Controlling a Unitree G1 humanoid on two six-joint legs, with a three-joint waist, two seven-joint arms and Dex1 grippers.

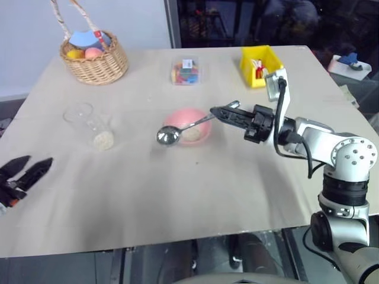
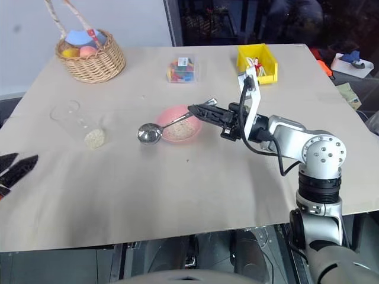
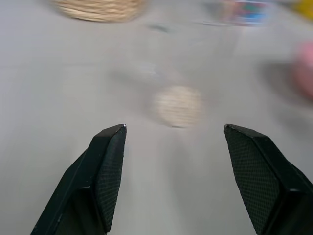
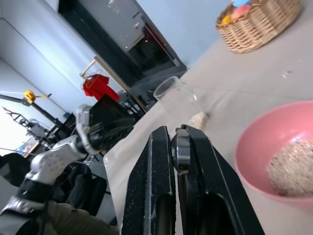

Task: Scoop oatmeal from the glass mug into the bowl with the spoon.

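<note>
Spoon (image 1: 177, 131) sits pinched by our right gripper (image 1: 220, 112) beside the bowl (image 1: 189, 125); our left gripper (image 3: 173, 147) hangs spread near the table's left edge, clear of the glass mug (image 1: 92, 124).

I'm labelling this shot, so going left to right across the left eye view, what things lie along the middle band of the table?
Left gripper → glass mug with oatmeal at its base → spoon → pink bowl → right gripper shut on the spoon's handle.
</note>
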